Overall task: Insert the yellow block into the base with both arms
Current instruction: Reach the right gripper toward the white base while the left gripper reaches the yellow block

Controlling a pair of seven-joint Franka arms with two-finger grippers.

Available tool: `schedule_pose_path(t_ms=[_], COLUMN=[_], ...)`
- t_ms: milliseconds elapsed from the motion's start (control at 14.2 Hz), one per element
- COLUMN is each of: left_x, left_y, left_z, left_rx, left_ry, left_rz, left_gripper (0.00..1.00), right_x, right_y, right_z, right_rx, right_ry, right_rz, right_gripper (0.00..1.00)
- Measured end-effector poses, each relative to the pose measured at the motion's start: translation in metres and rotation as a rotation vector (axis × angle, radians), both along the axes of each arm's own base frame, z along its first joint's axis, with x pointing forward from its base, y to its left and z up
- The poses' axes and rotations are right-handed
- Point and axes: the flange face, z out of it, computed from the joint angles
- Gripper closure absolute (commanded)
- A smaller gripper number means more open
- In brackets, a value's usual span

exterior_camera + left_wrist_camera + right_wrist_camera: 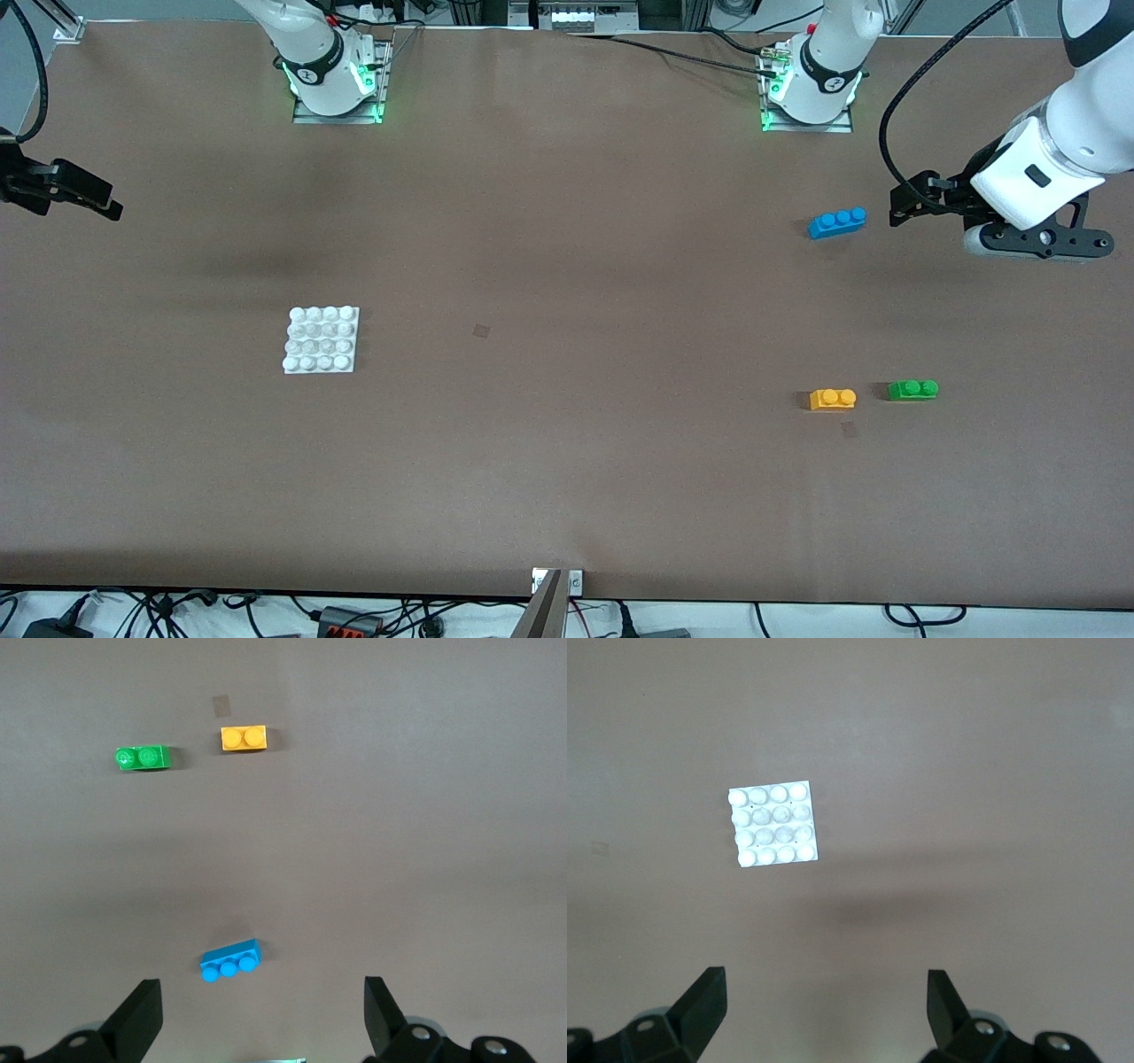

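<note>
Orange-yellow block (833,399) with two round studs, flat on table, both tools (263,1014) (827,1010) released

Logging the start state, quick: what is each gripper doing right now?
Left gripper: open, empty, over the table near the blue three-stud plastic brick.
Right gripper: open, empty.

You have a brown table (567,461) carrying 4 loose pieces, all flat on its surface. The base (321,339), white with a 4x4 stud grid, sits toward the right arm's end. Toward the left arm's end you see the yellow block (833,399) with the green brick (912,389) near it, apart, both studs up. The blue 3-stud brick (837,222) lies farther from the front camera, slightly skewed.
</note>
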Motion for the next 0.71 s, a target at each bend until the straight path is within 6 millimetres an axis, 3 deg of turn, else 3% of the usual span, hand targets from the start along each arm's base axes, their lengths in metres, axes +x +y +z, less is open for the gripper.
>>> schedule_pose_path(t_ms=[705], left_x=[-0.0005], left_y=[0.0015], left_z=[-0.0006], left_rx=[0.001], left_ry=[0.006], left_rz=[0.002], left_gripper=[0.0], right_x=[-0.0008], right_y=[0.0049], right_z=[-0.0011], right_rx=[0.002], right_ry=[0.013], right_rz=[0.009], right_gripper=[0.0])
